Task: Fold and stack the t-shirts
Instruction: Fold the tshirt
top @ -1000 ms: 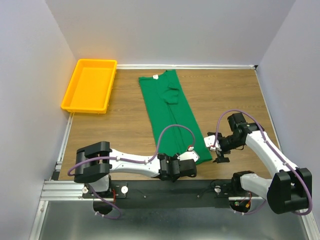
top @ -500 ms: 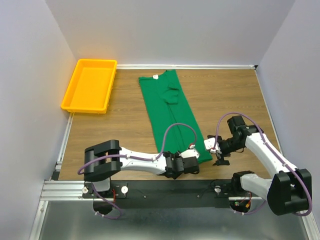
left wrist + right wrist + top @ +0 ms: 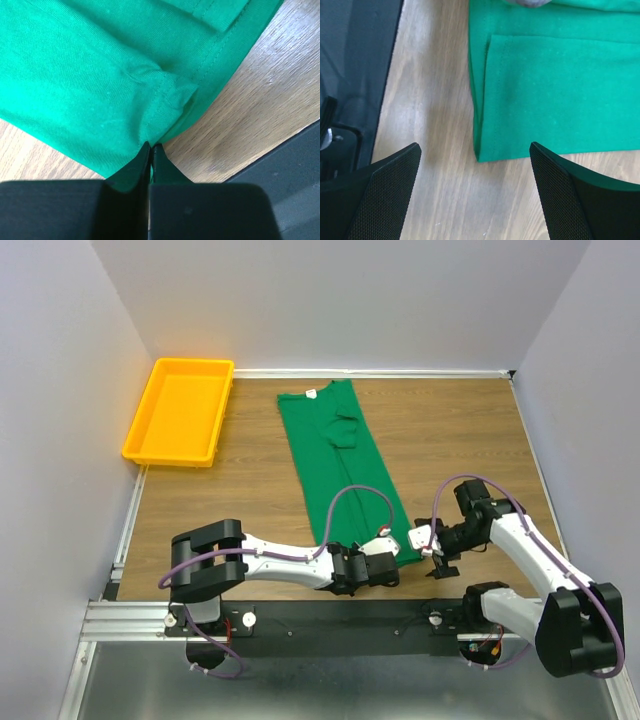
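From above, the green t-shirt (image 3: pixel 335 450) lies flat on the wooden desk (image 3: pixel 460 430) as a long narrow strip. Its collar is toward 12 o'clock and its hem toward 5 o'clock, close to my bases. My left hand (image 3: pixel 388 560) sits at the near hem of the strip. My right hand (image 3: pixel 432 552) is just beside the same hem on its 3 o'clock side. The yellow tray (image 3: pixel 180 410) stands at 10 o'clock, well apart from the shirt.

In my left wrist view, my left hand (image 3: pixel 151 150) has its two fingers pressed together, pinching a small bunch of the t-shirt (image 3: pixel 90 70) at its stitched edge. The cloth puckers just above the tips and fills the picture from 9 to 1 o'clock. Bare desk (image 3: pixel 265 95) shows toward 3 o'clock.

In my right wrist view, my right hand (image 3: pixel 475 147) is spread wide and holds nothing. One finger (image 3: pixel 385 190) is at 7 o'clock and the other at 5 o'clock. The corner of the t-shirt (image 3: pixel 560 90) lies between them, its cloth spreading toward 1 o'clock with a folded layer on top. Bare desk (image 3: pixel 435 100) lies at 9 o'clock of that corner.
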Robot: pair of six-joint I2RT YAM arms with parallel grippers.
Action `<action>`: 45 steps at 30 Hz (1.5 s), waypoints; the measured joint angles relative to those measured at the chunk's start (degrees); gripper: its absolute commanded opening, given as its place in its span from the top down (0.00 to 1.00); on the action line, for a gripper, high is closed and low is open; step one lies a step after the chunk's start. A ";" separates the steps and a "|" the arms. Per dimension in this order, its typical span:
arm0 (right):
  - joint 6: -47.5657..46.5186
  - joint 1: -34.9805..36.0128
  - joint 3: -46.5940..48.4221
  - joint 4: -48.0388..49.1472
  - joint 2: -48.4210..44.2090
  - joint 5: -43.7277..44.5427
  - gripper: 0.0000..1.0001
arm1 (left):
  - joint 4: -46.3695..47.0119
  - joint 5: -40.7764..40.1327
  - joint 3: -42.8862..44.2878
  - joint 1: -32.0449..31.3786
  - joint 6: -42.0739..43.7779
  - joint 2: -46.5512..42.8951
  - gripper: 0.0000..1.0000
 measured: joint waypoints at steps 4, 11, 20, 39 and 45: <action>0.20 0.13 -1.49 3.56 -0.92 -0.02 0.09 | 0.22 0.04 -0.04 0.02 0.83 -0.09 1.00; 0.39 0.92 -4.07 12.15 0.24 0.81 0.18 | 2.16 1.18 -1.84 0.39 1.73 -1.66 1.00; -1.75 5.44 -6.54 16.46 2.03 2.08 0.39 | 3.06 2.86 -2.62 0.87 2.16 -2.49 1.00; 4.28 9.07 -8.63 26.45 2.43 3.23 1.00 | 8.76 9.84 -7.93 5.44 3.17 -7.93 1.00; 13.57 9.07 -4.31 25.55 1.75 2.84 1.00 | 9.70 12.35 -8.50 9.51 4.81 -13.66 1.00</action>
